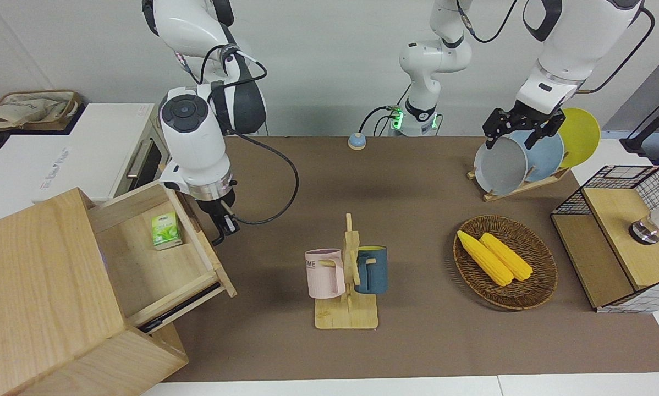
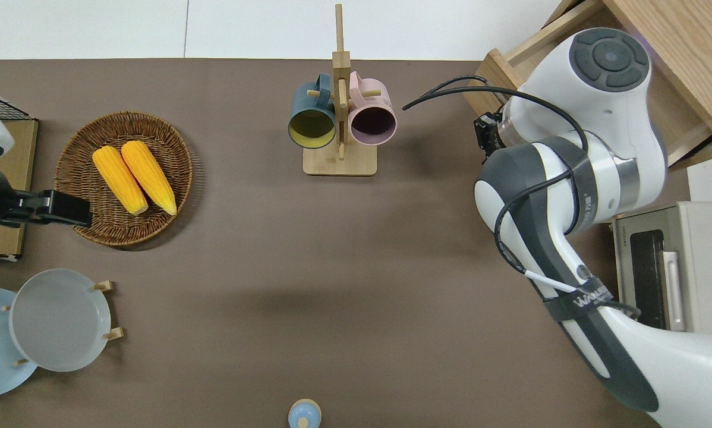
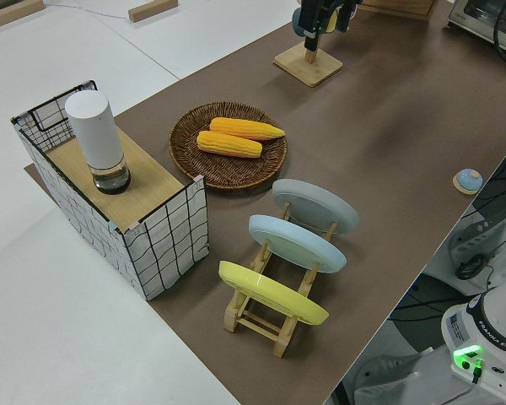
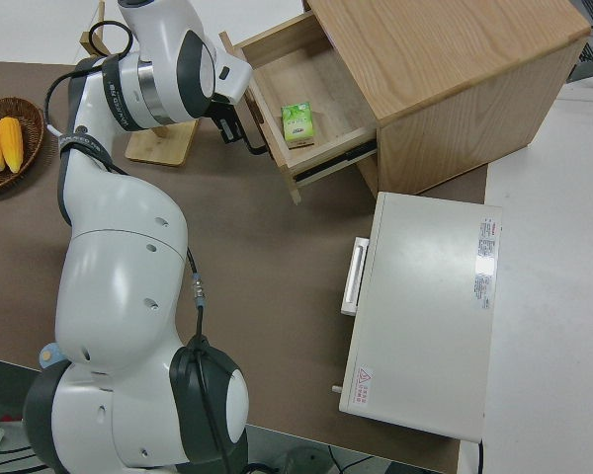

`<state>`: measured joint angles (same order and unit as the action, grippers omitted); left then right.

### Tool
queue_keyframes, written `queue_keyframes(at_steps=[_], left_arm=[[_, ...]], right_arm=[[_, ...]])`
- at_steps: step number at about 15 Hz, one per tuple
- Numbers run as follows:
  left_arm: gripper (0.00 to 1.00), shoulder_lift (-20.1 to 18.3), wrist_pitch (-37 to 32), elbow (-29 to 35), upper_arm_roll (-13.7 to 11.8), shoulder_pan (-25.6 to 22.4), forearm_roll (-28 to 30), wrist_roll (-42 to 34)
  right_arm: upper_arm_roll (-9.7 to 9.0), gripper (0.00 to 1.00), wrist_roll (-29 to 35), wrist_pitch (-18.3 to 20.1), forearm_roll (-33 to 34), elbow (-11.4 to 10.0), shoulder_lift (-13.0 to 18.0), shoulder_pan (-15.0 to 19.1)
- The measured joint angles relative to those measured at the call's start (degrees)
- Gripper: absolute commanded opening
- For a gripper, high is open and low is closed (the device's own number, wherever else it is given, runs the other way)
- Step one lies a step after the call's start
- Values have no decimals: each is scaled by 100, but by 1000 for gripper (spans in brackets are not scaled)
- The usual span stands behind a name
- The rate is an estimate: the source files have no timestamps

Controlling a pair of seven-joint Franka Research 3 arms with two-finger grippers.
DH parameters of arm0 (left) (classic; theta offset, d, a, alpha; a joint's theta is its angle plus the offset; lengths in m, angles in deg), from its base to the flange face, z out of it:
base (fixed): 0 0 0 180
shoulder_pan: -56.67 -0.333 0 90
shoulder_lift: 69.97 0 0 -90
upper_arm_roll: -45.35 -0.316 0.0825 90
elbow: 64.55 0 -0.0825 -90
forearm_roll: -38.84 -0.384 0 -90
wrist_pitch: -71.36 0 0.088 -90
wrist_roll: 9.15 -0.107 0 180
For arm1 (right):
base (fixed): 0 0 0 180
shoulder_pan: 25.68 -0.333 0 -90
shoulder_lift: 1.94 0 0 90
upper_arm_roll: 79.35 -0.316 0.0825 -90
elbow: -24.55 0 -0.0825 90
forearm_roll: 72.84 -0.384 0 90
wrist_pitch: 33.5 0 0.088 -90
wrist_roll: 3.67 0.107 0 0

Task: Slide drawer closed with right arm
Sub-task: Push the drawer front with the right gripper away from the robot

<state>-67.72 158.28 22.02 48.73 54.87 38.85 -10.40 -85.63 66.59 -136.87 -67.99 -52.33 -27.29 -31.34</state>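
Now drawer [image 1: 159,258] open, front facing mugs.

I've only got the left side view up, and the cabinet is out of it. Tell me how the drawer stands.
Observer: The drawer is open, pulled well out of the cabinet.
Operator: Report anything inside it.
Observer: One small green box lies on its floor, by the side wall nearer to the robots.
Operator: Now place the right pincer for me.
Observer: The right pincer is low at the drawer's front panel, close to the black handle. Whether it touches cannot be told.
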Motion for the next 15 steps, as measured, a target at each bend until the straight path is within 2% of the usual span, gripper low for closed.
queue_keyframes(at_steps=[15], left_arm=[[993, 0, 0, 0, 0, 0, 0, 0]], right_arm=[[-6, 0, -1405, -17, -1, 217, -64, 857]])
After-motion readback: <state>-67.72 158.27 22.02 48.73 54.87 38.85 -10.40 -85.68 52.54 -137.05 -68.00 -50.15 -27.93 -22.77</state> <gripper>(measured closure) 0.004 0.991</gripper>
